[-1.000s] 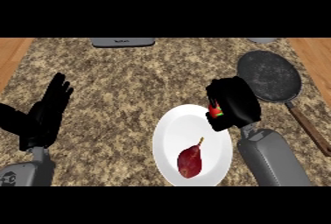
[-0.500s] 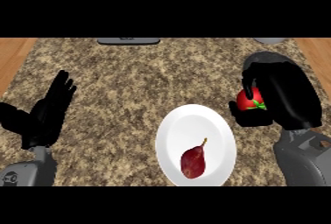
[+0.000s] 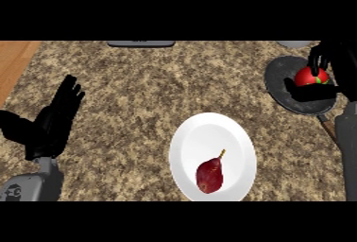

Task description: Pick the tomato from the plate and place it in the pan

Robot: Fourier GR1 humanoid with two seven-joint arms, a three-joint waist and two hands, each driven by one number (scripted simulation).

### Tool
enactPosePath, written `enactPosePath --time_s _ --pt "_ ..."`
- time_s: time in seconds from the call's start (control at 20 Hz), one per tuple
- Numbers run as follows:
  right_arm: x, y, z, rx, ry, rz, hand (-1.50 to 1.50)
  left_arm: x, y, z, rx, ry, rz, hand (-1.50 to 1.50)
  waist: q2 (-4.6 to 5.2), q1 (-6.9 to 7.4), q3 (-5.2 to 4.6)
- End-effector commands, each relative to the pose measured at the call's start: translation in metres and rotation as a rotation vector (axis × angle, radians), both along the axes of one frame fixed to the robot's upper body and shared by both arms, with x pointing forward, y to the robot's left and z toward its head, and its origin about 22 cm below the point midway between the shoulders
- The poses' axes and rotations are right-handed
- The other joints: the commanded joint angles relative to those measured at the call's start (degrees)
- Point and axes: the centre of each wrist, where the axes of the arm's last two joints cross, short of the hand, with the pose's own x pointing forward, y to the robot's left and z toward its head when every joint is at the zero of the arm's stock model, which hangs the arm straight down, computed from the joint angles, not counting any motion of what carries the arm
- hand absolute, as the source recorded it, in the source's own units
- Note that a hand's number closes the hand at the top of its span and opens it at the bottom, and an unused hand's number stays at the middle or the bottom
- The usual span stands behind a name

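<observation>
The red tomato (image 3: 310, 76) with a green stem is held over the dark round pan (image 3: 284, 80) at the right edge of the counter. My right hand (image 3: 333, 71) is shut on it, fingers above and thumb below. The white plate (image 3: 209, 137) lies at the centre front, left of the pan. At the left my left hand (image 3: 55, 120) rests open, fingers up, away from both.
A dark red pear-shaped fruit (image 3: 210, 173) lies on the plate's lower part. The pan's brown handle (image 3: 327, 130) points toward the front right. A grey object (image 3: 141, 44) sits at the counter's far edge. Wooden floor (image 3: 14, 61) shows at the left.
My right hand has carried the tomato off the plate, up and to the right, and now holds it over the pan. The left hand has stayed put.
</observation>
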Motion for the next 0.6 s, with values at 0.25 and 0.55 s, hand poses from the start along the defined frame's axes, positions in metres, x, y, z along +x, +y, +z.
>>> enactPosePath --time_s 0.25,0.55 --pt "0.042 -0.099 -0.014 0.111 -0.046 -0.057 1.50 0.000 -0.006 0.000 0.020 0.005 -0.019 0.00 0.37 1.02 0.07" --pt "0.060 -0.114 -0.054 0.102 0.027 0.012 1.50 0.017 -0.015 0.006 0.011 -0.009 -0.034 0.00 0.91 2.01 0.12"
